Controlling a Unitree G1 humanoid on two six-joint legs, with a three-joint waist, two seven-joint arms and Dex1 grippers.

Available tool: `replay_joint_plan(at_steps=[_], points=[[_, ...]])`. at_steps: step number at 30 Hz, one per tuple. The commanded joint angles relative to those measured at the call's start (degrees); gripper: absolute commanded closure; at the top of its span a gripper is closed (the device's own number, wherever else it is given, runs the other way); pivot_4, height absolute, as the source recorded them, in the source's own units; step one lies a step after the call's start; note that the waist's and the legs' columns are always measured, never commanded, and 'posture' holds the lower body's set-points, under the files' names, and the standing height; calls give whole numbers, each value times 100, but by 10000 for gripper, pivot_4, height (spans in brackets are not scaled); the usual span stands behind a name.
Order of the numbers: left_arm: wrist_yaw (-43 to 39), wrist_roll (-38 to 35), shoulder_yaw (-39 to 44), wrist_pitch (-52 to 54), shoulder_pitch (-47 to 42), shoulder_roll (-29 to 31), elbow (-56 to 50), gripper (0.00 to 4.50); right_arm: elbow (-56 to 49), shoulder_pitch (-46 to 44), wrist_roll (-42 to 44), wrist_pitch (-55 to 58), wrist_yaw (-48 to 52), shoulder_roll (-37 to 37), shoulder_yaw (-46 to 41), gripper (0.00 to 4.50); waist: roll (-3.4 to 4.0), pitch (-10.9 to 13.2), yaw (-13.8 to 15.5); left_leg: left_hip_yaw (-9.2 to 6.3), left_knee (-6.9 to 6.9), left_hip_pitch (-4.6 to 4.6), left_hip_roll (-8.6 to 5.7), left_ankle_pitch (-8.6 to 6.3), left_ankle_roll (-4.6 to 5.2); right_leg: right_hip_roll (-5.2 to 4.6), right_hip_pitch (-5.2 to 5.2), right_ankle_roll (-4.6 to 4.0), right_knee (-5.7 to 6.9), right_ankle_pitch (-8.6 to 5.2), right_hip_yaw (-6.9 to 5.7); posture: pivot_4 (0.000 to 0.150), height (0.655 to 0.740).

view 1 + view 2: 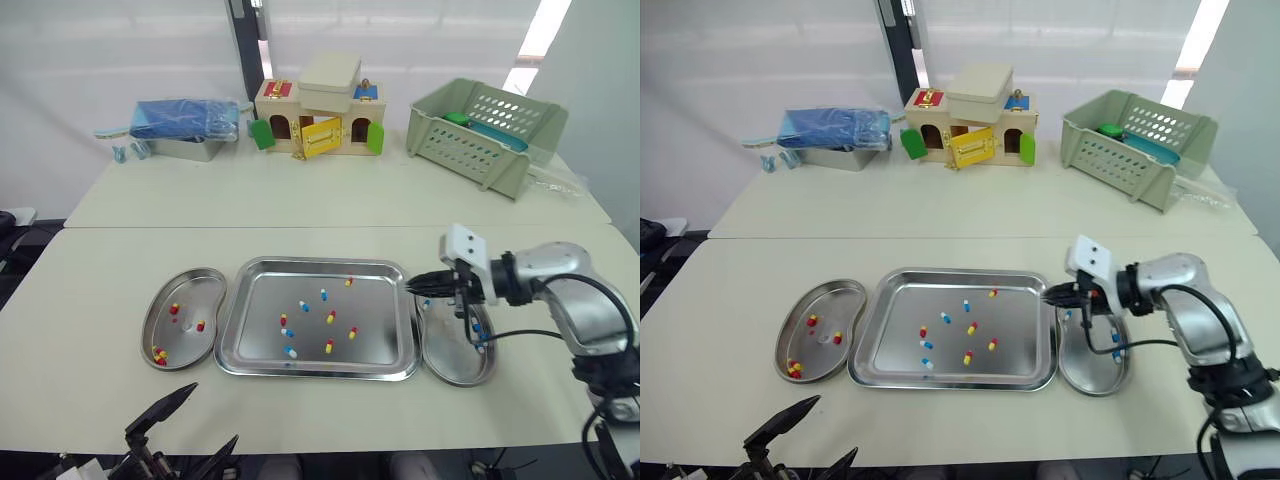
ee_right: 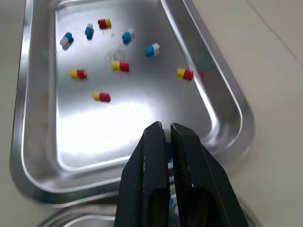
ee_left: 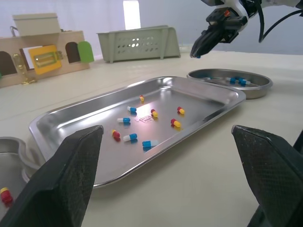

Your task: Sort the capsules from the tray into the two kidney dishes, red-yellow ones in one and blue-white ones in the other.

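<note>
Pinch of right gripper (image 1: pixel 415 287) narrow on blue-white capsule (image 2: pixel 167 147) over tray (image 1: pixel 320 263) rim, apparently bound for right kidney dish (image 1: pixel 450 362); left gripper (image 3: pixel 166 132) spread wide, idle.

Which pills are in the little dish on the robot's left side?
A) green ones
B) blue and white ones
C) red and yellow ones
C: the left kidney dish holds only red-yellow capsules, with no blue, white or green among them.
</note>
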Motion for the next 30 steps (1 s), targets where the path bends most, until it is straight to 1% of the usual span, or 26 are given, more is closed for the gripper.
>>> replay_joint_plan(at_steps=[1, 4, 8, 10, 14, 20, 24, 27, 30], points=[[-416, -169, -89, 21, -47, 187, -93, 0, -314, 524, 127, -210, -35, -455, -435, 44786, -1, 1, 1, 0, 0, 1, 0, 0, 0, 0, 0, 0, 0, 0, 1, 1500, 7400], [-544, -222, -117, 104, -203, 245, -10, 0, -411, 946, 234, -208, -172, -625, -596, 44786, -2, 1, 5, 0, 1, 2, 0, 0, 0, 0, 4, 0, 0, 0, -1, 1500, 7400], [-728, -229, -119, 127, -383, 237, 110, 0, -400, 1223, 283, -283, -267, -820, -622, 44786, -2, 1, 4, 0, 1, 3, 0, 0, 0, 1, 5, 0, 1, 0, -1, 1500, 7400], [-739, -218, -98, 165, -464, 217, 158, 0, -351, 1282, 337, -324, -284, -867, -650, 38735, -2, 1, 11, 0, 1, 3, 0, 0, 0, 0, 5, 0, 0, 0, -1, 1500, 7400], [-708, -205, -78, 211, -521, 188, 141, 0, -335, 1325, 520, -331, -264, -958, -716, 30018, -3, 2, 23, -1, 2, 3, 0, 0, 0, 0, 7, 0, 0, 0, -2, 1500, 7400], [-605, -143, -12, 203, -491, 123, 126, 0, -142, 1313, 669, -530, -188, -1090, -749, 13881, -4, 2, 34, -1, 2, 3, 0, 0, 0, 0, 7, 0, 0, 0, -2, 1500, 7400], [-289, -50, 128, 289, -475, 113, 90, 0, 19, 1392, 833, -827, -113, -1133, -937, 847, -5, 2, 44, -1, 2, 3, 0, 0, 0, 0, 7, 0, 0, 0, -2, 1500, 7400], [188, 51, 384, 552, -474, 244, 22, 0, 245, 1676, 955, -1325, 43, -1148, -1362, 330, -16, 9, 60, -1, 3, 3, 0, 0, 0, 0, 9, 0, -1, 0, -2, 1500, 7400], [909, 127, 828, 1167, -450, 543, -53, 0, 498, 2031, 1173, -1628, 278, -1201, -1891, 330, -21, 12, 75, -3, 2, 3, 0, 0, 0, 0, 11, 0, -1, 0, -5, 1500, 7400]])
